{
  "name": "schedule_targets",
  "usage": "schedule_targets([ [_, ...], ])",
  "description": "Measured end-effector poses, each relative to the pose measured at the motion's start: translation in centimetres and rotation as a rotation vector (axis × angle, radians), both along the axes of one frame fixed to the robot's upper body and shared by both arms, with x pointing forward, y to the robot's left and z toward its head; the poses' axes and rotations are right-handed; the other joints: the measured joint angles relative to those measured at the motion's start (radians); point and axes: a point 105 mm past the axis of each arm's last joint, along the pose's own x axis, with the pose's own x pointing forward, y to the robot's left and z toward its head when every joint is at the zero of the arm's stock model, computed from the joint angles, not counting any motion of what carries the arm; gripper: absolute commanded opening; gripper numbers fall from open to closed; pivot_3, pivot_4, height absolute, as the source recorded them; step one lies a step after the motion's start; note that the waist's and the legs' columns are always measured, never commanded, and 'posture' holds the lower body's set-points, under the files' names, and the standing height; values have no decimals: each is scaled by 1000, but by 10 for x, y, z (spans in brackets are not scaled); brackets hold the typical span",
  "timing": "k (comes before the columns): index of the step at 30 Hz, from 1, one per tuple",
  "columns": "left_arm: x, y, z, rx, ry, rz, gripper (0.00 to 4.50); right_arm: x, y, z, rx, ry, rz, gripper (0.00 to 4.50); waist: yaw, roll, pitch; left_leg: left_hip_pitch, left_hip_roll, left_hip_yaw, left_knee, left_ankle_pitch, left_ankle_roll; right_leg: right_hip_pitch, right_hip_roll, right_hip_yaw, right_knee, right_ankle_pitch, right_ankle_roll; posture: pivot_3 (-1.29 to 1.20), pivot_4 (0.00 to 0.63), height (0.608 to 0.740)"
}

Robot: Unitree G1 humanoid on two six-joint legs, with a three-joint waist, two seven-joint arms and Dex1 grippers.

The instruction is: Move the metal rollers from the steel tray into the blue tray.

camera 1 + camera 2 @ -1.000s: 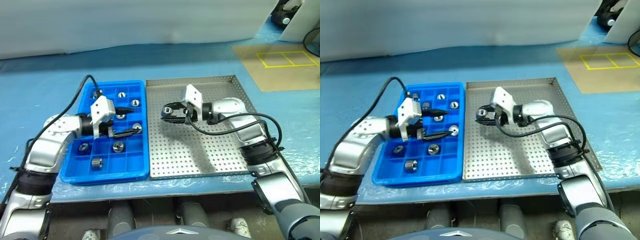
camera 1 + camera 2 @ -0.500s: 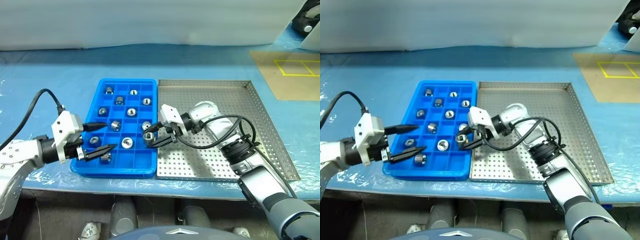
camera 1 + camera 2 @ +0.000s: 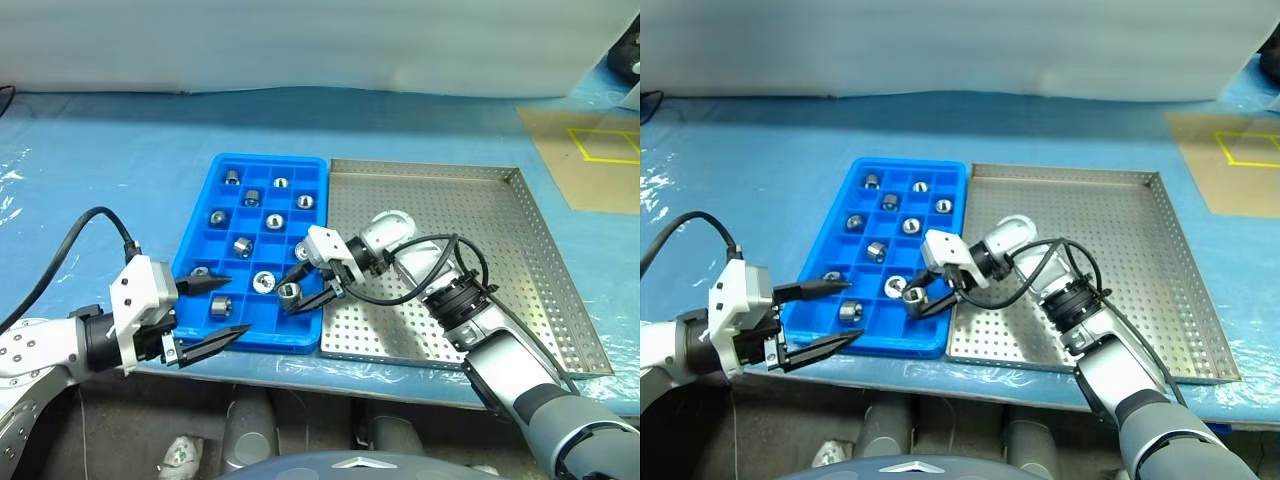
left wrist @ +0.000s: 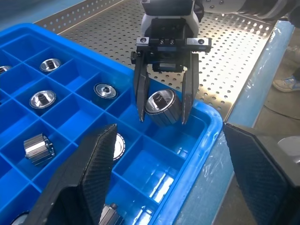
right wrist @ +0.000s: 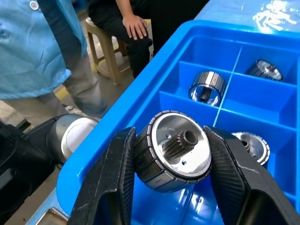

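**A:** Status on the right gripper (image 3: 297,291)?

**B:** Clenched on one metal roller (image 5: 174,151). The roller sits between both black fingers, toothed bore facing the wrist camera, hanging over a near-row compartment of the blue tray (image 3: 198,262), close to the edge next to the steel tray (image 3: 500,290).

**A:** Left gripper (image 3: 217,312)?

**B:** Released, nothing in it. Fingers spread wide, at the tray's near-left corner, one tip over the tray's compartments, the other off the near rim.

**A:** The rest of the metal rollers (image 3: 242,246)?

**B:** Scattered one per compartment across the blue tray, some upright, some on their sides. Steel tray floor shows bare perforated metal; can't tell what is under the right arm.

**A:** Trays relative to each other?

**B:** Side by side, long edges touching, blue one on the robot's left, both on blue sheeting.

**A:** Any brands, labels, text?

**B:** Nothing readable on trays, rollers or grippers. Just yellow tape lines (image 3: 605,145) on a tan board far right.

**A:** Anything else?

**B:** Right wrist view catches a person's hand (image 5: 135,26) on a knee and a light blue garment (image 5: 37,47) past the tray.
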Motion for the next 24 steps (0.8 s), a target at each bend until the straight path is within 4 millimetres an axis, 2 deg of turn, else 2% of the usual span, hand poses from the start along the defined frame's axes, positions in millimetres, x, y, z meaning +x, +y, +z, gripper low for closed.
schedule_targets([
  [4, 2, -2, -1, -4, -1, -1, 3827, 0, -4, -2, -21, 5, 6, 1810, 8, 0, 0, -2, 0, -3, 0, 1, -1, 0, 0, -3, 0, 0, 0, 313, 150, 740],
  [11, 9, -6, 3, -15, -20, -19, 3827, 0, -8, -4, -40, 27, -7, 4125, 10, 0, 0, -3, 0, -6, 1, 2, -3, 1, 0, -6, 2, 0, 0, 287, 150, 740],
  [19, 21, -6, 4, -15, -35, -42, 3827, 6, -8, -4, -40, 1, -49, 4125, 8, 0, 0, -2, 0, -7, 3, 3, -4, 0, 0, -7, 7, -1, -1, 230, 150, 740],
  [24, 40, -9, 10, -24, -75, -74, 3827, 23, -18, 5, -6, -45, -171, 4125, 7, 0, 0, -2, 0, -8, 5, 5, -7, 0, 0, -7, 12, -1, -2, 86, 150, 740],
])
